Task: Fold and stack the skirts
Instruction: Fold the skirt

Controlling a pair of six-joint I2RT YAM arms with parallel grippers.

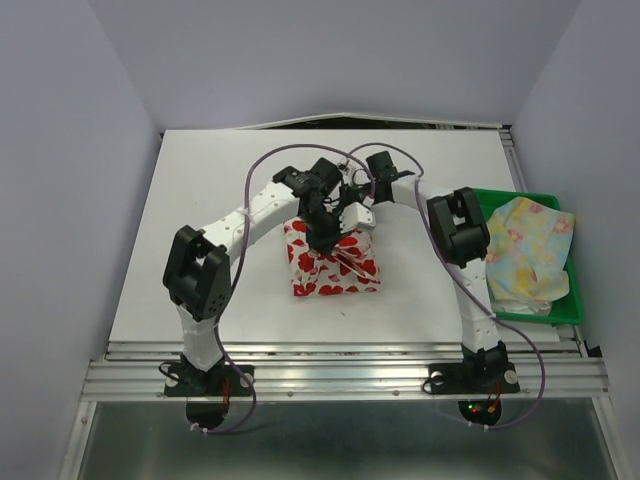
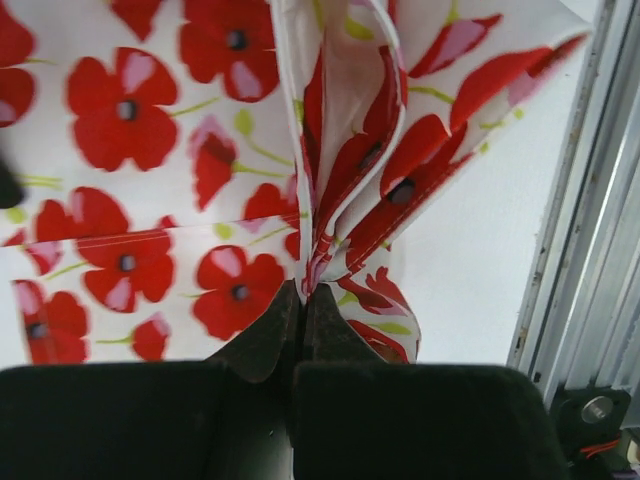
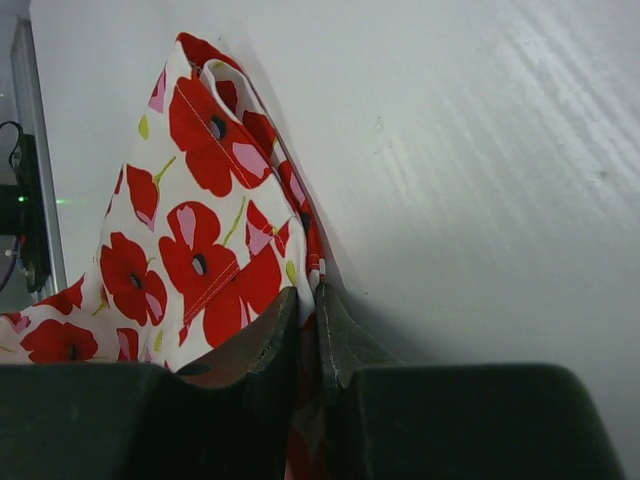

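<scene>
Desk, white: red skirt lay centre, mid-fold, edge clamped by left gripper and right gripper alike. Yellow skirt lay crumpled in tray, unfolded; stacking not begun.

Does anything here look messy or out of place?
Yes. The pastel skirt lies crumpled in the green tray, unfolded, with one corner seeming to hang over the rim. The red skirt on the table is bunched up where the left gripper and right gripper pinch it.
</scene>
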